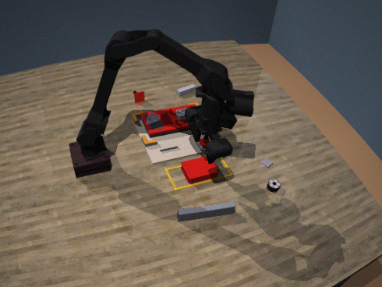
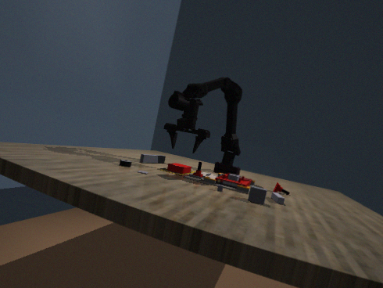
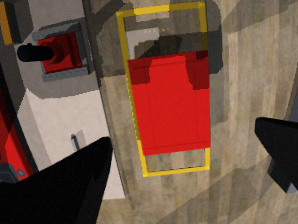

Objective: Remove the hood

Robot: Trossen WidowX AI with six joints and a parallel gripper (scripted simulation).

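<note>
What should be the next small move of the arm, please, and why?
Probably a small lift straight up, fingers kept wide, or simply a stop: the red hood lies within the yellow outline, and the open gripper hangs above it, touching nothing.

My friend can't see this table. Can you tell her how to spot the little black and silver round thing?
Find the yellow outline on the table with the flat red block in it. On the side away from the arm's base, look for a small round thing. It's black around the side with a silvery top, while the little tile nearby is flat and four-sided.
</note>
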